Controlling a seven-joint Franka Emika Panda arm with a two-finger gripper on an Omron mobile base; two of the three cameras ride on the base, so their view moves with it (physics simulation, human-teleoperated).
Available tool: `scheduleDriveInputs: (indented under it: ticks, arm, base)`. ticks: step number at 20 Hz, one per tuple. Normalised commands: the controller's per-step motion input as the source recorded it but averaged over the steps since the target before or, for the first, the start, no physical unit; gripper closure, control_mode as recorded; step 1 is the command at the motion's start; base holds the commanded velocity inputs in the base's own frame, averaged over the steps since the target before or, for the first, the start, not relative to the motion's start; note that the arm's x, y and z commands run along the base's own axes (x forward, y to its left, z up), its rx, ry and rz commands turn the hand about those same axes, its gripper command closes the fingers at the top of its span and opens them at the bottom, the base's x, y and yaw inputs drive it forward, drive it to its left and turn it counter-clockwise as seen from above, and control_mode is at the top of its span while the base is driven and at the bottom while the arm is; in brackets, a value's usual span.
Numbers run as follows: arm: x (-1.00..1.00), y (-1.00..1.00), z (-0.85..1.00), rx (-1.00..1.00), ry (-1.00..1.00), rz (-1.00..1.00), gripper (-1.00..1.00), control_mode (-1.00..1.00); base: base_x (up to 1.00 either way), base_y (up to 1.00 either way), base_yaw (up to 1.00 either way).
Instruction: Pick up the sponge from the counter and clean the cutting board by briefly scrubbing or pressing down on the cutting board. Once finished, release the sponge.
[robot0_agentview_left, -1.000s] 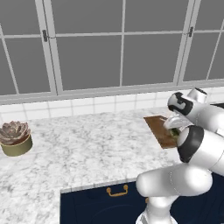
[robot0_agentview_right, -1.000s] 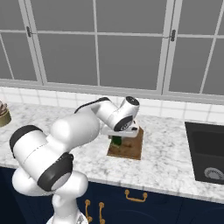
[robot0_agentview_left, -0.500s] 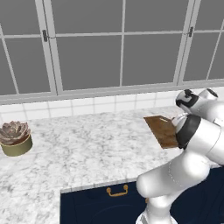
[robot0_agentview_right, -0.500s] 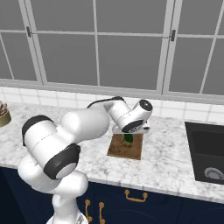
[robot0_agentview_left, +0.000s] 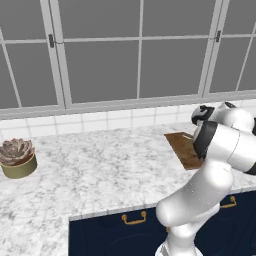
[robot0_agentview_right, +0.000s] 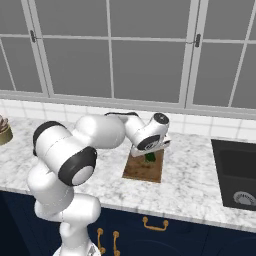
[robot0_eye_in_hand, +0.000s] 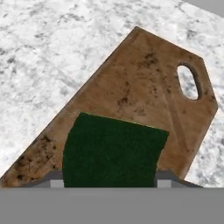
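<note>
Small dark green rectangular sponge (robot0_eye_in_hand: 111, 151) with a thin yellowish-green edge along its far side, pinched between the two fingers of the white arm's gripper (robot0_eye_in_hand: 108, 183), grey pads (robot0_eye_in_hand: 56, 183) pressed against its two ends. Held directly over the flat brown wooden cutting board (robot0_eye_in_hand: 144, 92), near its middle; contact with the wood cannot be told. Seen from the right base camera as a green patch (robot0_agentview_right: 150, 157) under the hand, above the board (robot0_agentview_right: 142, 170). Board rectangular with clipped corners at one end, an oval handle hole there, visible grain and dark speckled stains, a shallow groove along one side. Lying flat on the broad white-and-grey marbled stone counter (robot0_agentview_right: 200, 185), over dark navy cabinets with gold handles (robot0_agentview_right: 154, 226). Dark recessed sink (robot0_agentview_right: 235, 175) set into the counter at the right. At the far left, a round olive-tan pot (robot0_agentview_left: 19, 167) holding a pinkish-grey rosette succulent (robot0_agentview_left: 16, 150). Grey-framed windows (robot0_agentview_left: 140, 50) behind, above a white tile strip.
</note>
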Motion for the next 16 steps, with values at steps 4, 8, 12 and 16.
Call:
scheduleDriveInputs:
  ticks: [4,8,12,16]
  arm:
    - [0.0,0.0,-0.4,0.07,0.03,0.25,1.0,-1.0]
    - [0.0,0.1,-0.27,0.33,-0.2,0.41,1.0,-1.0]
    - [0.05,0.51,-0.41,0.3,-0.06,0.47,1.0,-1.0]
    - [0.0,0.89,-0.19,0.25,0.01,0.4,1.0,-1.0]
  base:
    - [0.0,0.0,0.0]
    - [0.0,0.0,0.0]
    - [0.0,0.0,0.0]
    - [0.0,0.0,0.0]
